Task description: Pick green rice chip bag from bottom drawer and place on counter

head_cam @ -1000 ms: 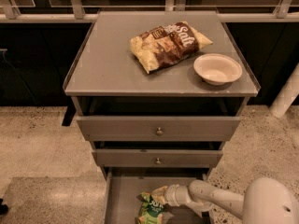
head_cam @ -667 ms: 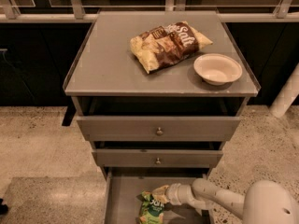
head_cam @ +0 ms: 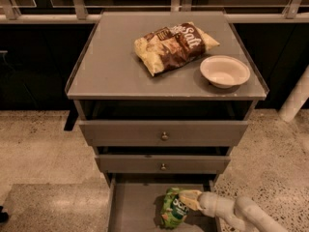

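Observation:
The green rice chip bag (head_cam: 173,209) stands tilted in the open bottom drawer (head_cam: 130,207), right of its middle. My gripper (head_cam: 186,198) reaches in from the lower right on the white arm. It is shut on the bag's upper right edge and holds the bag partly raised off the grey drawer floor. The counter (head_cam: 111,66) is the cabinet's flat grey top, above the drawers.
A brown-and-cream "Salt" chip bag (head_cam: 174,45) and a pale bowl (head_cam: 224,71) lie on the right half of the counter. Two upper drawers with round knobs (head_cam: 164,136) overhang the bottom drawer. A white post (head_cam: 295,98) stands at the right, on the speckled floor.
The green bag has shifted right and up and now stands more upright in the gripper's hold. The arm has drawn back slightly to the right.

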### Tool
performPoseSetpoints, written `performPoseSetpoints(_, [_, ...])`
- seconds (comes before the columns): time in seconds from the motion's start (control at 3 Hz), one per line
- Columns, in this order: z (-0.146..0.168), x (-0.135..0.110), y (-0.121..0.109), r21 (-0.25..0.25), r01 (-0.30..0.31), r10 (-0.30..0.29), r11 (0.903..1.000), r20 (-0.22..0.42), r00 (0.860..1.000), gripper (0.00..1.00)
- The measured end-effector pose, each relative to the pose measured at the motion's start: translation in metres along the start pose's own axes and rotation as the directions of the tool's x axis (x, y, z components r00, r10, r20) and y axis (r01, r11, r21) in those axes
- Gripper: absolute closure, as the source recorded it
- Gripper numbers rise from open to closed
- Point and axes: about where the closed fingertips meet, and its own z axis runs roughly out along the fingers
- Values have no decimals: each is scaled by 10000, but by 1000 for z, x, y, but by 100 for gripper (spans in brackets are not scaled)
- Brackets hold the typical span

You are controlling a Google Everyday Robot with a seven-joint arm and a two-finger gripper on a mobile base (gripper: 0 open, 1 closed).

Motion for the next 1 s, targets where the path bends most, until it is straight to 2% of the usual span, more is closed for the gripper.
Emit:
performPoseSetpoints(0.33, [-74, -37, 31, -495, -355, 425, 9981, 1499, 9878, 100])
performPoseSetpoints(0.67, [-128, -89, 56, -1187, 145, 153, 9928, 2466, 9690, 100])
performPoseSetpoints(1.0, [-153, -144, 64, -1891, 769, -191, 9789, 2901, 9568, 100])
